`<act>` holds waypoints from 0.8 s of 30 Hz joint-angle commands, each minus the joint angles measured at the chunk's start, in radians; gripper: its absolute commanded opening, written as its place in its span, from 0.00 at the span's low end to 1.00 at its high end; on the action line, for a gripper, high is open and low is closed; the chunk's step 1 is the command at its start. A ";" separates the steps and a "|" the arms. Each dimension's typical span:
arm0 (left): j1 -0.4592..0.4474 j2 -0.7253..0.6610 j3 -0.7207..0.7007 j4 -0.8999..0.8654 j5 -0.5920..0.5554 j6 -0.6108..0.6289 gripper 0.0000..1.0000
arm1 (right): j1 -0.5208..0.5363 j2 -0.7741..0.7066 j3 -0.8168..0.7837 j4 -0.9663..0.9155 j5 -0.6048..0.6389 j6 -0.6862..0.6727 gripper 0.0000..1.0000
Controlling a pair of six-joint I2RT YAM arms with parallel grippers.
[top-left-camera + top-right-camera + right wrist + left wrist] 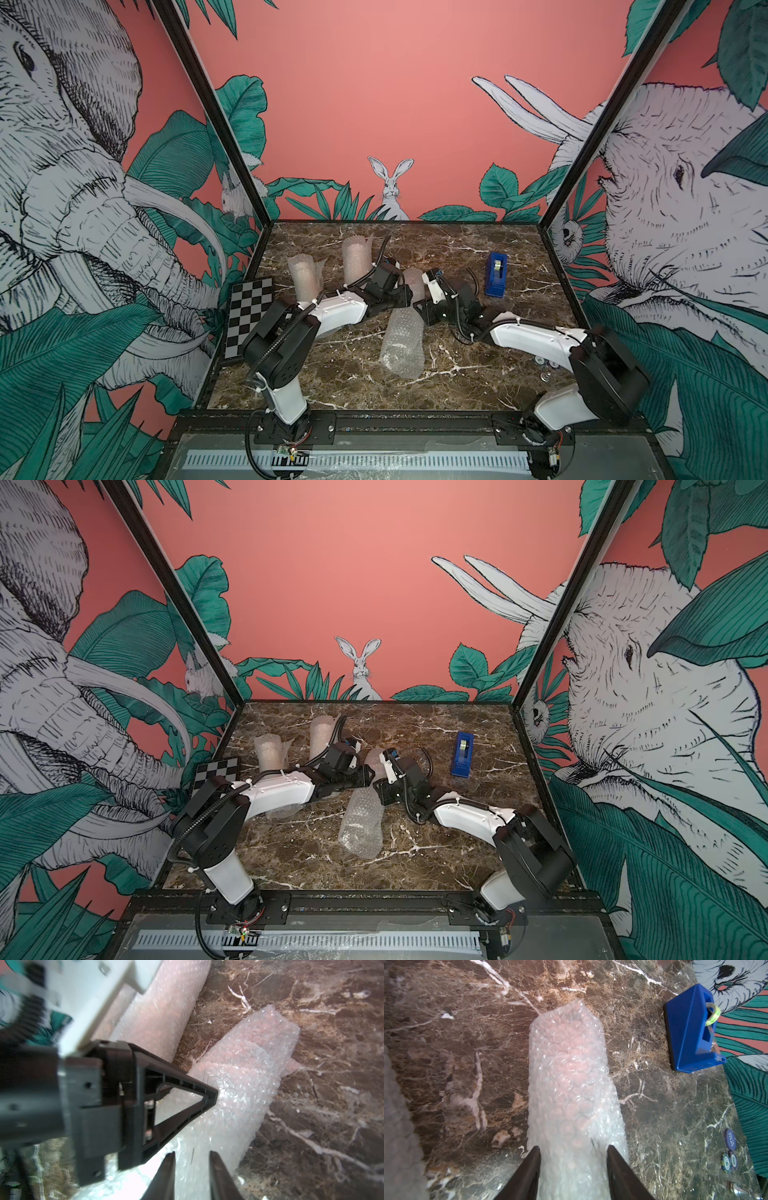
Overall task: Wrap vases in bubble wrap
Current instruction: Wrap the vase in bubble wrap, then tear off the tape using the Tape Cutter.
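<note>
Two vases in bubble wrap stand at the back left, a shorter one [305,279] and a taller one [356,258]. A third bubble-wrapped vase [569,1068] lies at the table's middle, its far end [414,279] pointing to the back. My left gripper [573,1147] is open on it, the fingers wide apart. My right gripper [192,1153] meets the same bundle [249,1064] from the other side, jaws apart, with wrap showing in the gap. A clear length of bubble wrap [402,345] runs from the grippers toward the front.
A blue tape dispenser [496,274] stands at the back right. A checkerboard plate [249,316] leans at the left edge. Poker chips [729,1140] lie by the right arm's base. The walls close in the table on three sides.
</note>
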 commanded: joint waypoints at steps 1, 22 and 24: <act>-0.004 0.013 0.005 -0.050 -0.009 0.001 0.51 | -0.038 -0.087 -0.027 -0.042 -0.015 0.039 0.33; -0.004 0.023 0.006 -0.041 0.020 -0.009 0.49 | -0.891 0.042 0.156 -0.309 -0.459 0.044 0.31; -0.004 0.024 0.004 -0.041 0.021 -0.007 0.49 | -0.918 0.079 0.189 -0.319 -0.477 0.024 0.31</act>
